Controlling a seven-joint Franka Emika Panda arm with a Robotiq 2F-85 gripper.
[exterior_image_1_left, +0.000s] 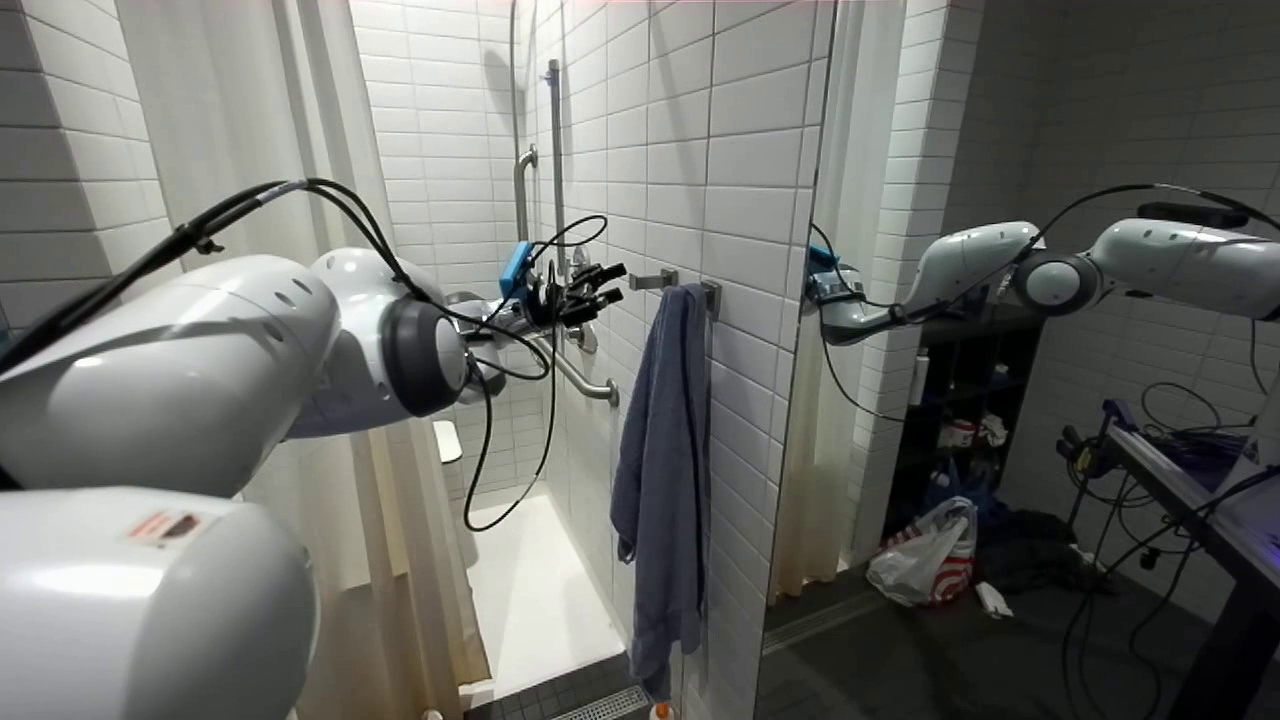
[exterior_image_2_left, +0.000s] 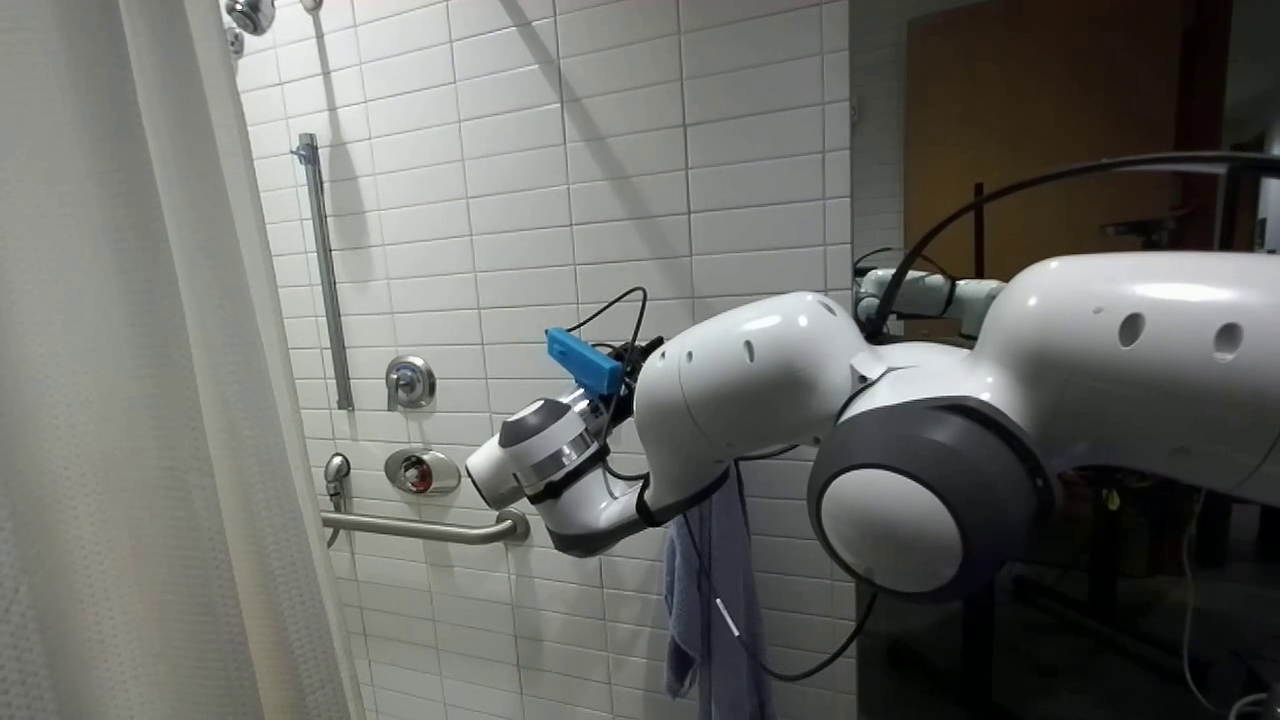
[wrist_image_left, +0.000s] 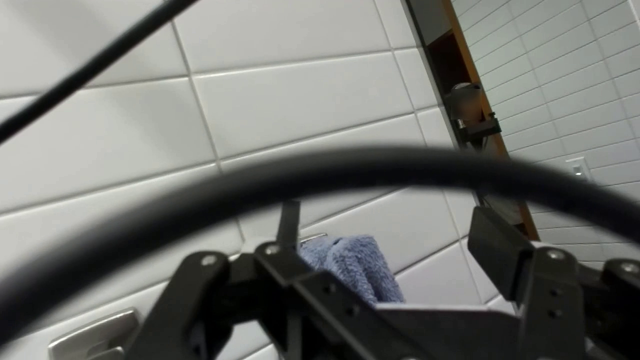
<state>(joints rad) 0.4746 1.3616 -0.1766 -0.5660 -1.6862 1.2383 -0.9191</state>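
Gripper (wrist_image_left: 387, 225): fingers apart, empty, near wall rack (exterior_image_1_left: 652, 281) | Towel (exterior_image_1_left: 665, 470): hanging from it | Progress: seems late, gripper just reopened

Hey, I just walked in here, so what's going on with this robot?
A Franka Panda arm is stretched out near a shower curtain and a white-tiled wall. Its Robotiq gripper is open and holds nothing. A blue towel hangs against the wall close by; the gripper does not appear to touch it. In the wrist view the towel's top shows beyond the gripper, between its spread fingers.
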